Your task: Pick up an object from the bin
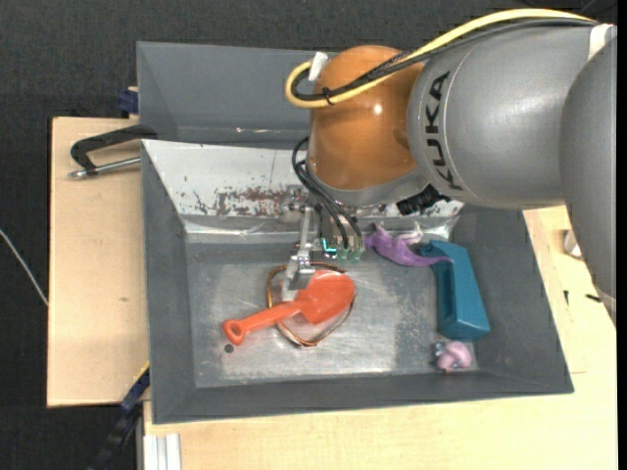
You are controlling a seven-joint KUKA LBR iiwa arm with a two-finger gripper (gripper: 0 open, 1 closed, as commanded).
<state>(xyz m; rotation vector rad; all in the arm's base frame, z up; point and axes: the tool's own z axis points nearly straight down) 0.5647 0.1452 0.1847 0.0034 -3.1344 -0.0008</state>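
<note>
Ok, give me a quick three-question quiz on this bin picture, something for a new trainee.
1. True or false: the orange scoop lies against the right wall of the bin.
2. Which thing lies nearest the gripper? A) teal block B) orange scoop C) small lilac thing
3. Fill in: in the camera view, the teal block lies to the ___ of the scoop.
Key: 1 false, it lies mid-floor; 2 B; 3 right.
</note>
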